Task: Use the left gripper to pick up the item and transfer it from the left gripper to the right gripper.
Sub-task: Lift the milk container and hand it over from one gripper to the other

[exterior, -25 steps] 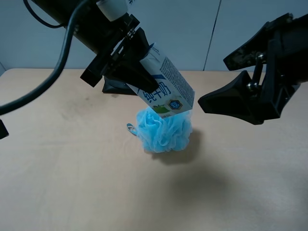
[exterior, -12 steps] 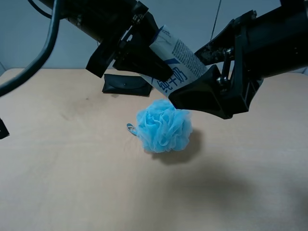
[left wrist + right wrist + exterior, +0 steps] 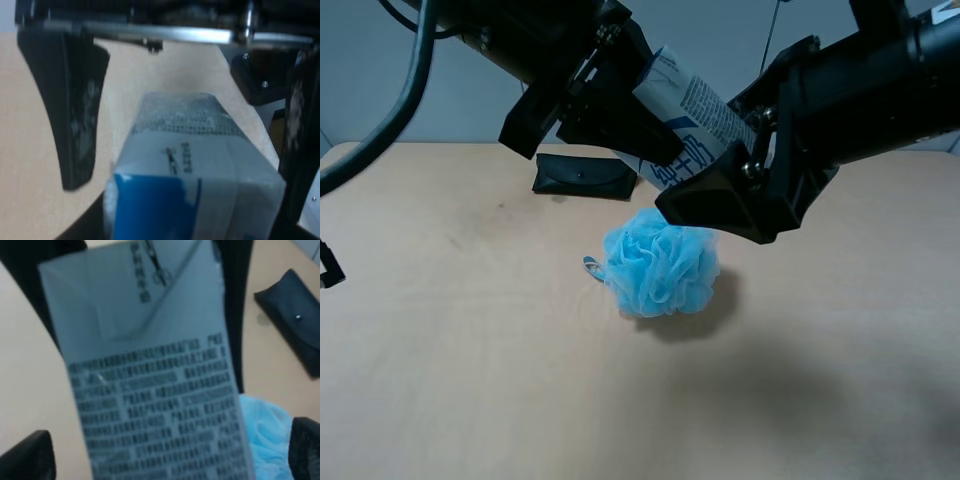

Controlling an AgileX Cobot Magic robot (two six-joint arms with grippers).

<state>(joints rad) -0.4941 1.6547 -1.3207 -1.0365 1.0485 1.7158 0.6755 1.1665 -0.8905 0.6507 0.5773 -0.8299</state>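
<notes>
- Black and flat, a pouch lies at the back of the pale wood counter, well clear of the handover.
- The left end effector, with cables trailing, is clenched on the upper end of the milk carton. It holds the carton aloft and slanted, so the free lower end points toward the other arm.
- A fluffy blue mesh bath sponge sits on the counter right under the exchange, touched by nothing.
- The carton hangs in the air between the two arms, above the sponge. Blue characters show on its side, half hidden by the jaws. The right wrist view shows rows of fine black print, too blurred to read.
- The right end effector is released. Its jaws are spread on either side of the carton's lower end and seem not to press it yet. Closing them looks like the next step, before the left lets go.
</notes>
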